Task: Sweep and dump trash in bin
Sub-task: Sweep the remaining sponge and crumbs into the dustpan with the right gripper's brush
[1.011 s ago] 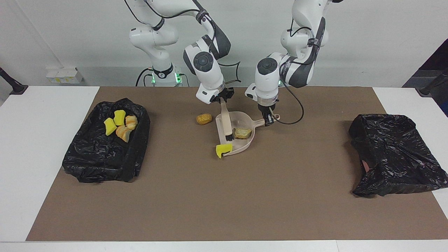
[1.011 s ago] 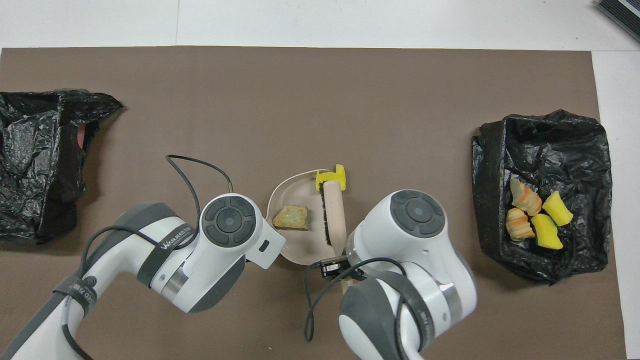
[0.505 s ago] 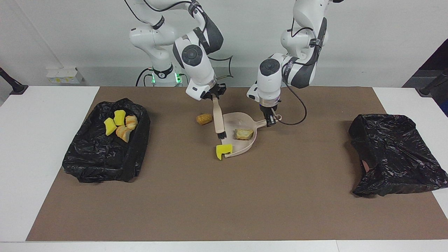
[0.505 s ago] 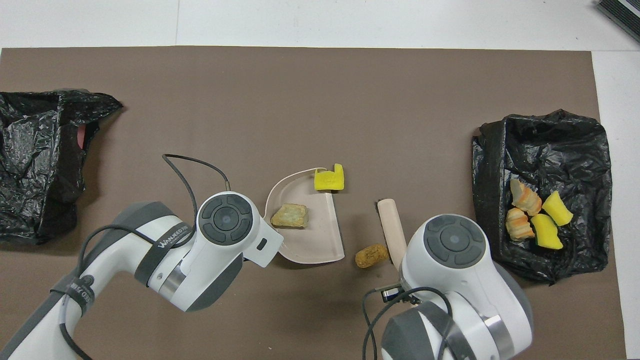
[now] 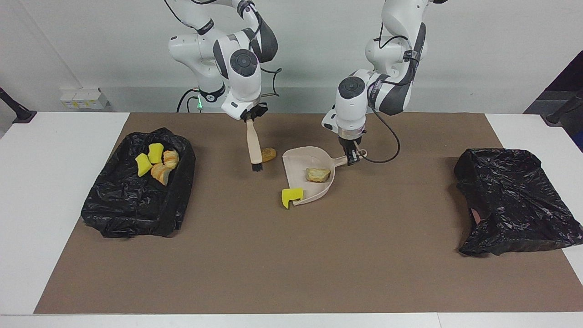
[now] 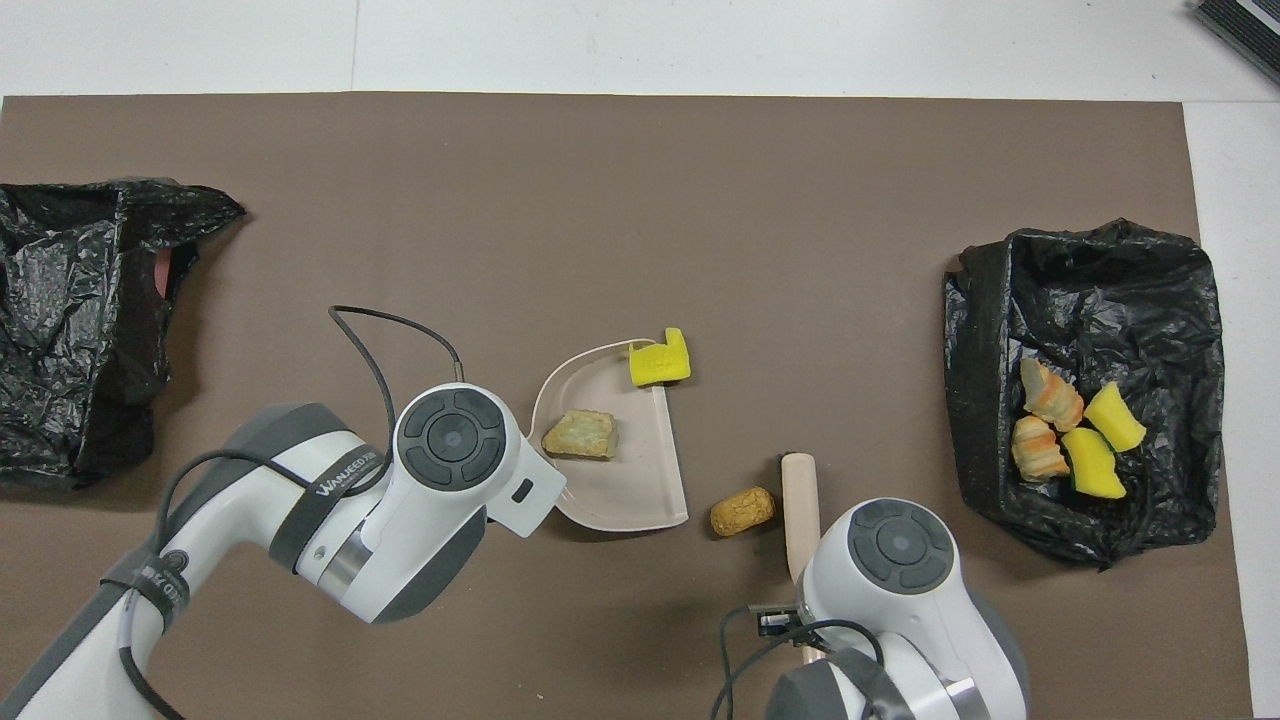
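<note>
A: Facing view first. My right pincer point(image 5: 250, 119), clenched on the brush point(image 5: 254, 148), hangs toward my edge of the desk point(image 5: 27, 205), bristles just off the mat by the tan chunk point(image 5: 268, 154).

B: And my left pincer point(image 5: 351, 157) is clamped on the dustpan point(image 5: 309, 175) handle mid-desk. One bread scrap point(image 5: 317, 174) sits in the pan; the yellow sponge bit point(image 5: 291, 196) only touches the pan's lip corner, half out.

A: Four scraps lie in the bin point(image 5: 136, 200) at the right arm's end of the desk. A second bag point(image 5: 514, 200) sits at the left arm's end.

B: The risk, I'd say: if I lift the pan now, that sponge bit drops off. And a hard sweep could roll your round chunk past the pan mouth.

A: Overhead view. The brush point(image 6: 800, 500) lies just beside the tan chunk point(image 6: 742, 510), which is outside the dustpan point(image 6: 640, 480).

B: The yellow sponge bit point(image 6: 659, 362) perches at the pan's corner.

A: A second ago my brush was inside the pan against that sponge; I've swung out toward the chunk.

B: My pan has barely shifted.
</note>
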